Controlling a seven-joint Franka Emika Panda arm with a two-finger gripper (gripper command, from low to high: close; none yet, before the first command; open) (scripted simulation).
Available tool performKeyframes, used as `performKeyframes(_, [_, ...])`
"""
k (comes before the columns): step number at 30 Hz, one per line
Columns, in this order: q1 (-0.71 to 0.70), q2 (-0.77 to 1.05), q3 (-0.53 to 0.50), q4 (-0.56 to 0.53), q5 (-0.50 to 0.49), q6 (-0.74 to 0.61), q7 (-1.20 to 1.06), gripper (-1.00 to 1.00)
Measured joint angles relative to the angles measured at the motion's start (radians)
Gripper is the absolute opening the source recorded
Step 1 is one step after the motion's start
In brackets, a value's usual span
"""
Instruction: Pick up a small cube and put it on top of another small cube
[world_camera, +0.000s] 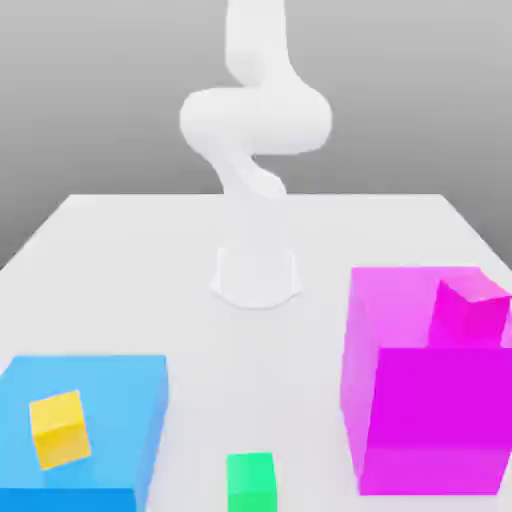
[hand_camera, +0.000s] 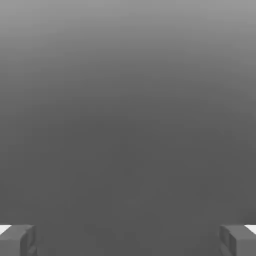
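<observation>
Step in hand: approach, nothing grasped yet. Gripper (hand_camera: 128, 240) fingers spread wide, empty. Small green cube (world_camera: 250, 482) on table (world_camera: 120, 240) at 6 o'clock, small yellow cube (world_camera: 60, 429) on blue block (world_camera: 130, 400) at 8. Next: descend over green cube, close.

Overall light: bright, even, soft in the exterior view; no glare.
Tabletop (world_camera: 120, 260): near white, evenly lit, without hard shadows.
Arm (world_camera: 255, 120): pale, nearly washed out against the grey backdrop, its edges soft.
Big magenta block (world_camera: 420, 400): top face lighter, front face more saturated, so light falls from above.
Big blue block (world_camera: 110, 400): top bright, side slightly darker.
Backdrop: grey gradient, lighter toward the top in the exterior view.
Hand view: dimmer, a smooth grey gradient, lighter above.
</observation>
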Motion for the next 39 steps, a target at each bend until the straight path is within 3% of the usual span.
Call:
performKeyframes(9, [0.028, 0.296, -0.033, -0.038, -0.167, 0.093, -0.334, 0.00])
performKeyframes(16, [0.056, 0.519, -0.085, -0.069, -0.207, 0.172, -0.652, 0.00])
performKeyframes(24, [0.053, 0.762, -0.098, -0.110, -0.123, 0.280, -1.107, 0.00])
performKeyframes(30, [-0.011, 0.929, -0.016, -0.142, 0.015, 0.361, -1.502, 0.00])
performKeyframes(35, [-0.039, 1.100, 0.016, -0.123, 0.038, 0.489, -1.581, 0.00])
performKeyframes(36, [-0.038, 1.131, 0.014, -0.117, 0.036, 0.514, -1.581, -1.00])
performKeyframes(39, [-0.038, 1.131, 0.014, -0.117, 0.036, 0.512, -1.581, -1.00])
